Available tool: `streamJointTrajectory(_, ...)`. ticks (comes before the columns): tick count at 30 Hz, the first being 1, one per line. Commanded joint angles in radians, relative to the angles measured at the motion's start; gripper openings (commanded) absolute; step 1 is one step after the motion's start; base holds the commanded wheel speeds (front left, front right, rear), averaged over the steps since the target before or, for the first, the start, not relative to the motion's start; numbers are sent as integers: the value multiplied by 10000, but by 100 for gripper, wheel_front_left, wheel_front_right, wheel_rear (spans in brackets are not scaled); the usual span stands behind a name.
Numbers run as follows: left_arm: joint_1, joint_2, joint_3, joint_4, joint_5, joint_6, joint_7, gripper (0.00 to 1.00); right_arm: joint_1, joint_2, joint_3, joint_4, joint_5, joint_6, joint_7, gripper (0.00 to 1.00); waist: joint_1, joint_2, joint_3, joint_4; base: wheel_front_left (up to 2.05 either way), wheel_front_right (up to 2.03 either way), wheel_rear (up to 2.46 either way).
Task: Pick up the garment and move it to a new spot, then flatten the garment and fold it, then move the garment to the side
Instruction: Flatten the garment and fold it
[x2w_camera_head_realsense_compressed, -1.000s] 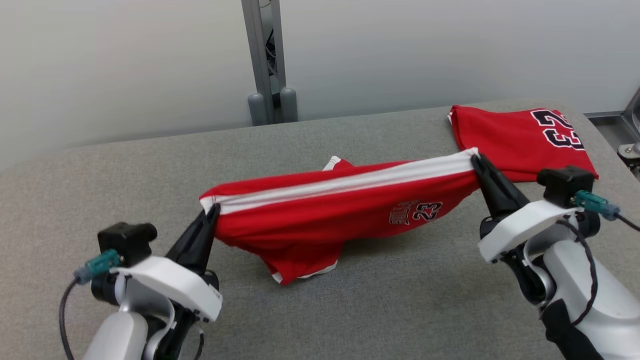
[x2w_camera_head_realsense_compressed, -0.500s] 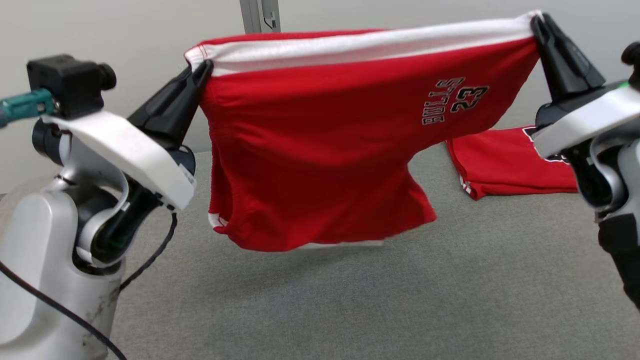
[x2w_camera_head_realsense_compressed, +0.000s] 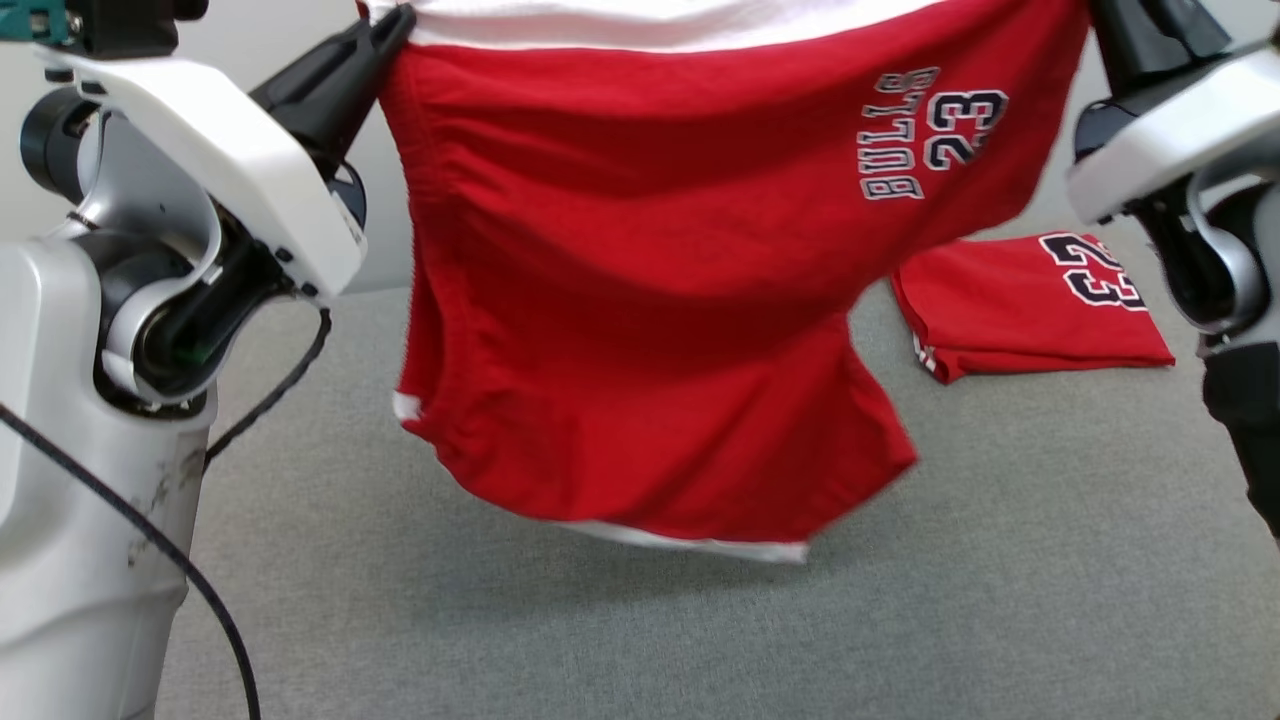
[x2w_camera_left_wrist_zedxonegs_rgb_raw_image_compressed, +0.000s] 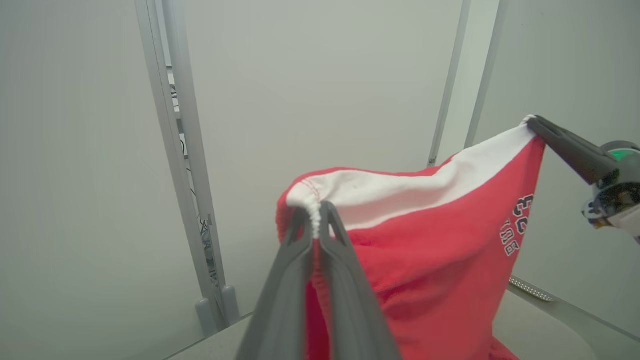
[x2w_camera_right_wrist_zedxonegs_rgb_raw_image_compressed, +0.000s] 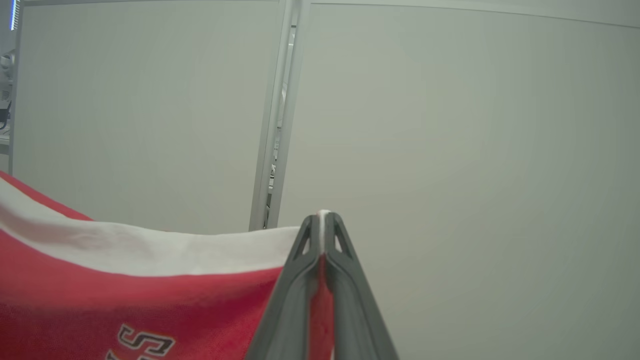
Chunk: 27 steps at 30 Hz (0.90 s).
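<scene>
Two grippers hold the red shorts (x2w_camera_head_realsense_compressed: 640, 300) stretched out in the air above the grey table (x2w_camera_head_realsense_compressed: 1000, 560). On the left, the left gripper (x2w_camera_head_realsense_compressed: 392, 22) is clamped tight on one corner of the white waistband (x2w_camera_head_realsense_compressed: 650, 25). Through the middle the shorts hang spread wide, legs dangling, the hem looking clear of the table, "BULLS 23" printed towards the right. On the right, the right gripper (x2w_camera_head_realsense_compressed: 1105, 15) is pinched onto the other waistband corner. Behind it, a second red garment (x2w_camera_head_realsense_compressed: 1030, 320) lies folded flat on the table.
</scene>
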Motion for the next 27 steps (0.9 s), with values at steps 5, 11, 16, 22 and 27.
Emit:
streamJointTrajectory(5, -949, 56, -157, 1219, 386, -267, -793, 0, -1037, 358, 653, 1073, -8, -3, -296, 0, 0, 0, 779, -72, 0, 0, 0)
streamJointTrajectory(11, -3563, 137, -884, 3611, 1700, -482, -3220, 0, -3701, 942, 995, 3308, -2, -3, -1592, 0, 0, 0, 2854, 7, 0, 0, 0)
streamJointTrajectory(16, -5625, -8, -1373, 5554, 2324, -520, -5871, 0, -5546, 1280, 614, 4627, -502, -3, -2189, 0, 0, 0, 4141, -21, 0, 0, 0)
streamJointTrajectory(22, -7829, 139, -2674, 7283, 2433, -506, -8274, 0, -6552, 1721, -958, 3538, -2179, -3, -2202, 0, 0, 0, 5637, -184, 0, 0, 0)
streamJointTrajectory(27, -8562, 321, -3626, 7112, 1902, -508, -8576, 0, -6563, 1917, -1585, 2884, -3111, -3, -2200, 0, 0, 0, 6724, 8, 0, 0, 0)
